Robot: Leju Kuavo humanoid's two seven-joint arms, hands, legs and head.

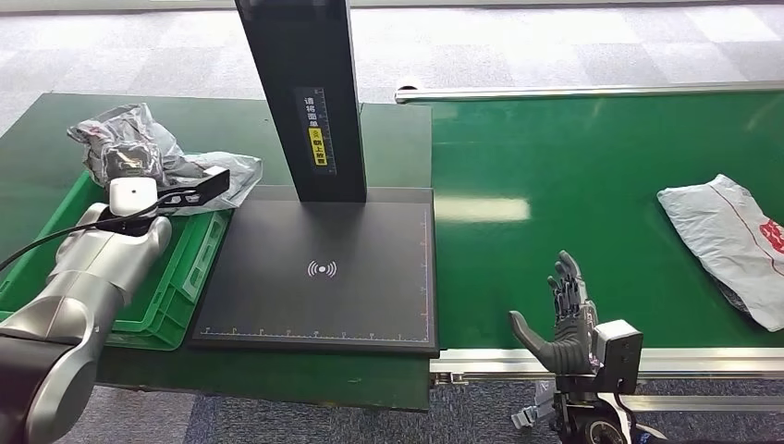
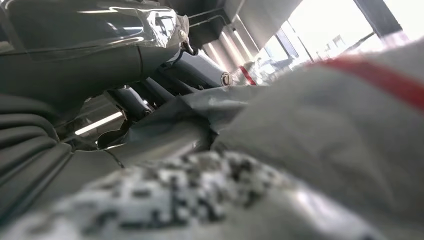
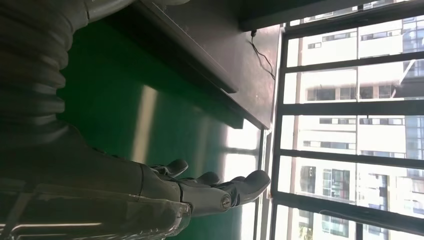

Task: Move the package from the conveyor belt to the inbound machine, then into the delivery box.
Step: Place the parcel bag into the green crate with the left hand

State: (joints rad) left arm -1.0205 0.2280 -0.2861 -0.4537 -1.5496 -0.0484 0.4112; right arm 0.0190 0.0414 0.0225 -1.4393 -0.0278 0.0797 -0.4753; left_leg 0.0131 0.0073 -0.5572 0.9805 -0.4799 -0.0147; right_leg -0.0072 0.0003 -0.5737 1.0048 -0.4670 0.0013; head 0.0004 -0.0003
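In the head view a grey bag (image 1: 157,153) lies crumpled over the far end of the green box (image 1: 180,287), at the left of the scanner plate (image 1: 319,273). The left hand (image 1: 139,176) is at that bag, hidden behind the wrist, so its grip cannot be told from here. A second, white bag (image 1: 730,240) lies flat at the belt's (image 1: 573,185) right edge, its long axis running from far-left to near-right. The right hand (image 1: 559,319) stands at the belt's near edge, fingers spread and upright, holding nothing; the white bag lies to its right and a little farther out, well apart, so this hand is the nearer one for it. In the left wrist view, dark fingers (image 2: 145,95) lie against crumpled grey plastic, apparently pressing or holding it. In the right wrist view, the fingers (image 3: 210,187) are extended and loose above the green belt.
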